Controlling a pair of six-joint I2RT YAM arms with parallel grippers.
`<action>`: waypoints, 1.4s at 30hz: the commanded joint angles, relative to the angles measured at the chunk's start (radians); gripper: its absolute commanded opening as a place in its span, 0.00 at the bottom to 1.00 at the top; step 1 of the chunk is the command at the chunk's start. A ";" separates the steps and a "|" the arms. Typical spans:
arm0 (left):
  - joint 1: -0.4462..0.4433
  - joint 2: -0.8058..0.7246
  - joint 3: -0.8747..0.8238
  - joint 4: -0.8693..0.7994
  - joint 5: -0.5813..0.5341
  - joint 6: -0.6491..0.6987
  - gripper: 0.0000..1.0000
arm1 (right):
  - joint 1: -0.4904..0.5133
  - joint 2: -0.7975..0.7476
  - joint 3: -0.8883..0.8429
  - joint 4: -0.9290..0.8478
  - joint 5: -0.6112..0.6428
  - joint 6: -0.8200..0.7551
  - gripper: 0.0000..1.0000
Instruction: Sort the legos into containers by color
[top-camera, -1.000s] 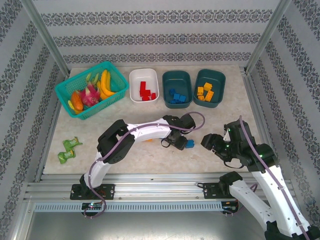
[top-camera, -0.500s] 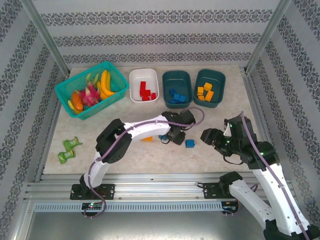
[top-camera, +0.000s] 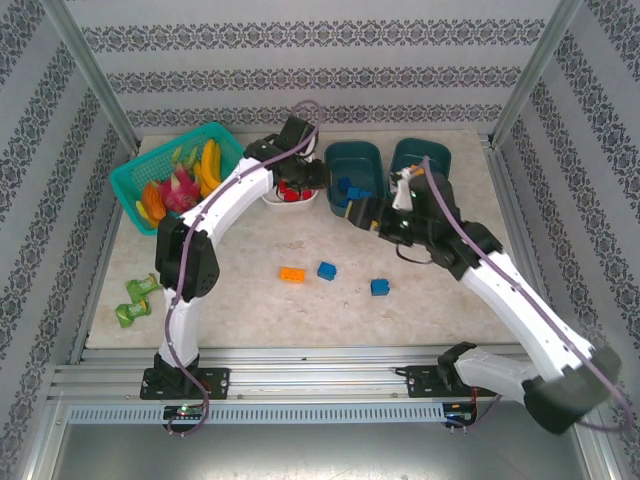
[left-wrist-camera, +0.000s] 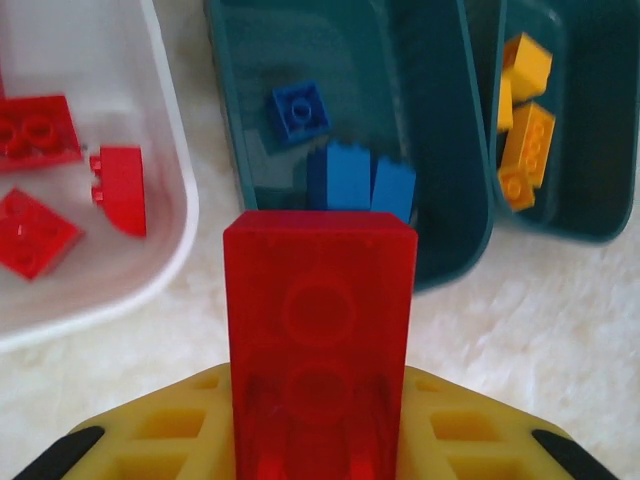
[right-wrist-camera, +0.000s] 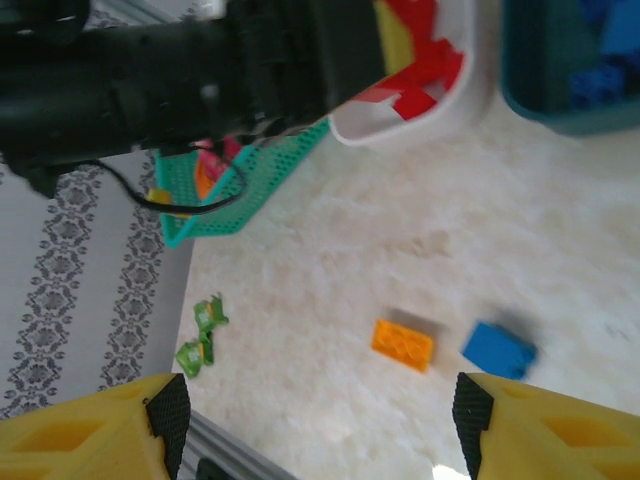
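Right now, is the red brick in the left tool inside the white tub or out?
Out. The red brick sits clamped in the left tool; the other red bricks lie in the white tub.

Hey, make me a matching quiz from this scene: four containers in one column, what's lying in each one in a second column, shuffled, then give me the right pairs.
Column one
1. white tub
2. middle teal tub
3. end teal tub
4. mesh basket

Column two
A. blue bricks
B. toy fruit
C. red bricks
D. yellow bricks

Pairs: 1-C, 2-A, 3-D, 4-B
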 joint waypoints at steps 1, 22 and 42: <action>0.059 0.116 0.105 0.007 0.113 -0.055 0.31 | 0.002 0.096 0.048 0.242 0.037 -0.004 0.72; 0.228 0.541 0.501 0.098 0.233 -0.163 0.31 | -0.068 0.428 0.268 0.243 -0.044 0.035 0.72; 0.233 0.469 0.514 0.077 0.220 -0.175 0.56 | -0.074 0.468 0.303 0.164 -0.034 0.002 0.72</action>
